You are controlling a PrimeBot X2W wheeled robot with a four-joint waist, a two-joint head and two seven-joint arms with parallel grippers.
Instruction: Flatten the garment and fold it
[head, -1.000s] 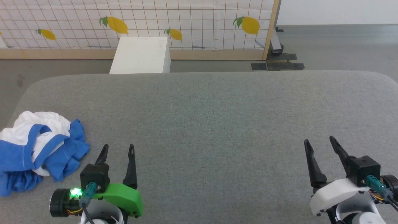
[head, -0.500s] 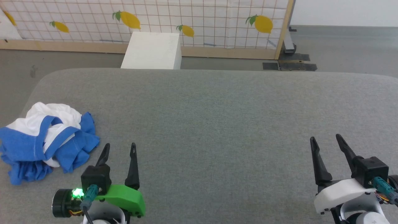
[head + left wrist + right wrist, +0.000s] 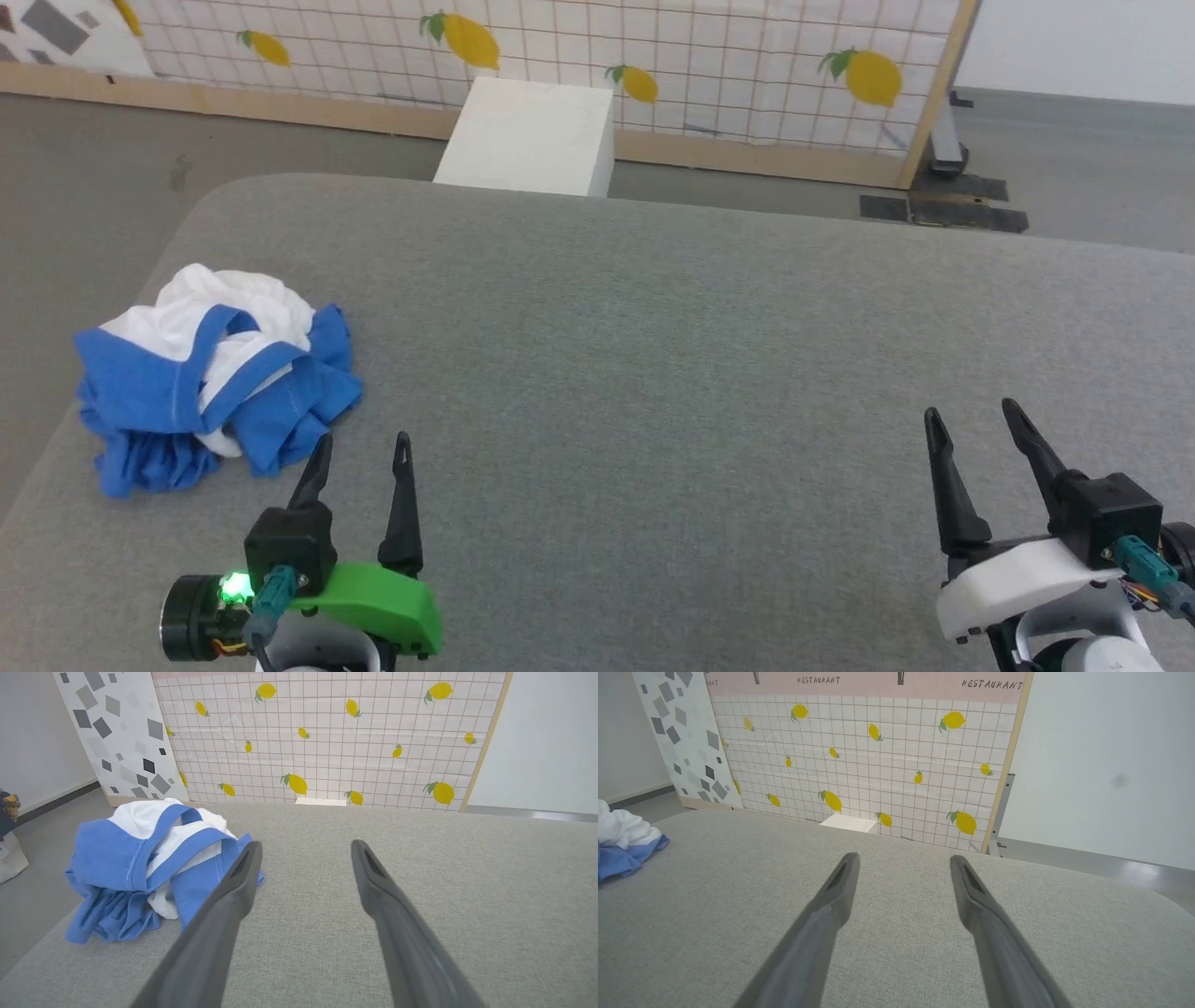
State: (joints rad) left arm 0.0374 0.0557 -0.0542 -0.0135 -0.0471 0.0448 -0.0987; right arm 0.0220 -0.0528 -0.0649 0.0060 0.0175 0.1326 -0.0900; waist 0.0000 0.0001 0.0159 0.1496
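A: Blue-and-white garment (image 3: 215, 373), crumpled heap, left edge of grey counter (image 3: 653, 327). Untouched.
B: Left fingers (image 3: 402, 504) just beside it, spread, empty. Right fingers (image 3: 945, 485) far right, spread, empty too.
A: Advice: pinch one hem edge, not the heap; draw it toward centre.

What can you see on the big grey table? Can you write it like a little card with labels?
table: grey, padded
garment: white-and-blue T-shirt, crumpled in a heap near the table's left edge, not flattened yet
left tool: open, empty, close beside the garment
right tool: open, empty, far off on the right
behind the table: white box, lemon-patterned screen
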